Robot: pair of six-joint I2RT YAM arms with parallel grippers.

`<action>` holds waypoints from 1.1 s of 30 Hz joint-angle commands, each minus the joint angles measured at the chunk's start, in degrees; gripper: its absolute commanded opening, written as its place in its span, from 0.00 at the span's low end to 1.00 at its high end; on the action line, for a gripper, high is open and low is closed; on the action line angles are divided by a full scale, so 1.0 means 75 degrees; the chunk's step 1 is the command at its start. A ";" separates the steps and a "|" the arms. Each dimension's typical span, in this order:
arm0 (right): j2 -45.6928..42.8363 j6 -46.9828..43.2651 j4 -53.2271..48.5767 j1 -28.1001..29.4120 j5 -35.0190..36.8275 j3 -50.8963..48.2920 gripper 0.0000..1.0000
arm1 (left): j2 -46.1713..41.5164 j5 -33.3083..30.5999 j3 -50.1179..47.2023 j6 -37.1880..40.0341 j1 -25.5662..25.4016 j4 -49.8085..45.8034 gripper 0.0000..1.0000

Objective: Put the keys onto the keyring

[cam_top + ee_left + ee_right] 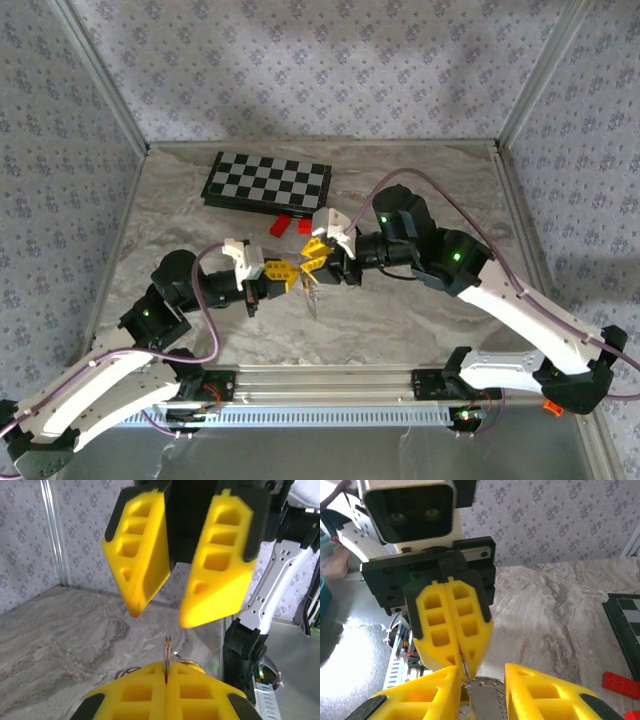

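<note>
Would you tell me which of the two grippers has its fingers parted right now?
The right gripper: its yellow fingers stand apart, whereas the left gripper is shut on a thin metal piece.

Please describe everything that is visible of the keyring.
The keyring looks like a thin metallic ring, seen edge-on, standing upright out of the seam between the shut yellow fingers of the left gripper, which pinch it. Finer wire-like loops curve beside it. From above, a pale, translucent strand hangs below that gripper, over the marble table. The open right gripper faces it closely.
</note>
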 commanded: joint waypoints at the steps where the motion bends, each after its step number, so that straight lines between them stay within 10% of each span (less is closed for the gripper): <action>1: -0.0202 0.0638 0.0768 -0.0149 -0.0352 -0.0246 0.28 | -0.0114 -0.0028 -0.0004 -0.0181 -0.0026 0.0847 0.00; 16: -0.0709 0.1657 0.2105 -0.0257 -0.1268 -0.1549 0.32 | -0.0181 -0.0040 0.0047 -0.0197 -0.0028 0.0831 0.00; 33: -0.0626 0.1602 0.2101 -0.0264 -0.1591 -0.1714 0.05 | -0.0278 -0.0065 0.0081 -0.0098 -0.0033 0.0797 0.00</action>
